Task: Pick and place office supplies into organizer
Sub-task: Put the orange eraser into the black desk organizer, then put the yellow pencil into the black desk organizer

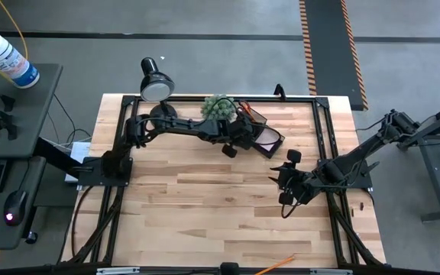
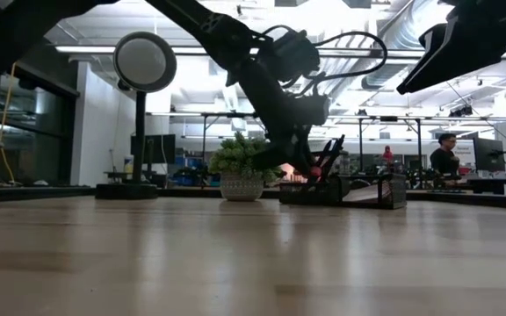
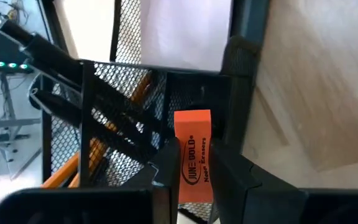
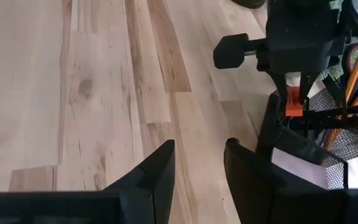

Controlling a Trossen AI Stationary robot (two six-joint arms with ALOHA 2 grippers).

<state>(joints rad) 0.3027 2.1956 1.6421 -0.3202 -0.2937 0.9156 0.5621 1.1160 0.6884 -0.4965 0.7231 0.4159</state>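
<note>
My left gripper (image 3: 194,163) is shut on an orange eraser (image 3: 192,134) printed with dark letters, right over the black mesh organizer (image 3: 123,93) at the table's far side (image 1: 270,137). Orange pencils (image 3: 143,87) and dark pens (image 3: 104,99) lean inside its cup. A pale pink sticky-note pad (image 1: 267,137) lies in its low tray. The right wrist view shows the eraser (image 4: 294,104) below the left fingers. My right gripper (image 4: 197,168) hovers open over bare wood right of the organizer (image 1: 279,177), nothing between its fingers. My left gripper pinches the eraser by its two long narrow sides (image 3: 178,155), one finger on each, printed face showing between them. The fingers slant down from the table's left, lying along the eraser. Its free end (image 3: 192,118) sticks out past the fingertips over the mesh cup; whether it touches the mesh I cannot tell.
A black desk lamp (image 1: 156,80) and a green plant ball (image 1: 218,107) stand just left of the organizer at the far edge. One orange pencil (image 1: 277,266) lies at the near edge. Bare wood (image 1: 205,206) fills the table's middle.
</note>
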